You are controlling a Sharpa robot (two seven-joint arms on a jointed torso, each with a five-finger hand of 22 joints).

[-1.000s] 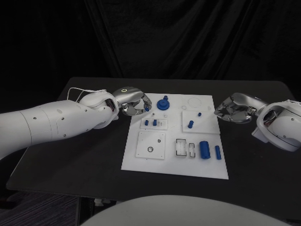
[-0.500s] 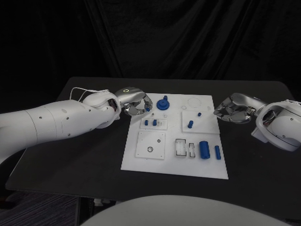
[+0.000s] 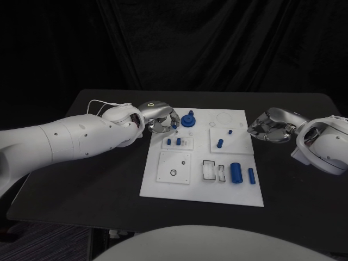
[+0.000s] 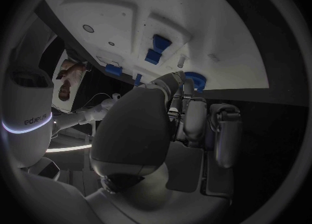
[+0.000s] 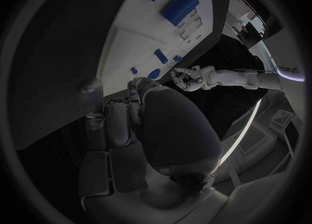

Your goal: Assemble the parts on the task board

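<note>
White task board (image 3: pixel 202 187) sits mid black table (image 3: pixel 88 185), flat and matte, w/ small blue parts on it. Head cam gives you the layout: round knobbed part (image 3: pixel 189 119) at far edge, fat cylinder (image 3: pixel 236 172) and slim peg (image 3: pixel 252 175) near the front right. Left hand (image 3: pixel 160 120) hovers at board's far left corner, just beside the knobbed part; fingers curled in, can't tell if anything's in them. L wrist cam shows you that part (image 4: pixel 195 81) past the fingertips. Right hand (image 3: pixel 269 126) sits off board's right edge, fingers curled, nothing seen held.
</note>
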